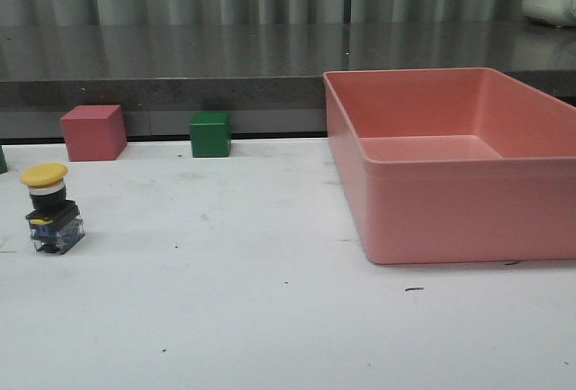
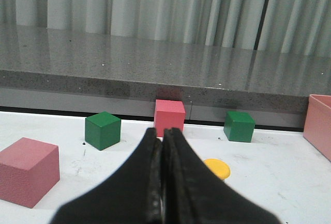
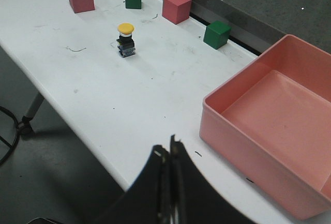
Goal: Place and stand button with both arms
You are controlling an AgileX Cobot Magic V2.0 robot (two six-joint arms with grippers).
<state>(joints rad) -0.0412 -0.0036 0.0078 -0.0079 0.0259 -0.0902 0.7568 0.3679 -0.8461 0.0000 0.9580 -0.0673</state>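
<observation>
Left gripper (image 2: 162,182), seen from its wrist camera: fingers pressed together, clenched on nothing, held well above the white table (image 2: 269,182). Just beyond the fingertips and slightly to one side, the yellow cap of the button (image 2: 217,168) shows past one finger; its base is hidden behind that finger. Farther ahead, along the table's back edge, stand a pink cube (image 2: 169,115) directly in line with the gripper, flanked by two green cubes (image 2: 103,130) (image 2: 239,126); a larger-looking pink cube (image 2: 27,170) sits nearer, off to one side. Right gripper (image 3: 168,182), seen from its wrist camera: fingers likewise closed and empty, raised high above the table's near edge and well apart from the button (image 3: 125,40). The button stands upright, cap uppermost, in open table space short of the row of cubes. A pink bin (image 3: 274,125) lies near the right gripper. In the front view the button (image 1: 50,208) stands upright, well apart from the bin (image 1: 450,201); neither arm appears there.
</observation>
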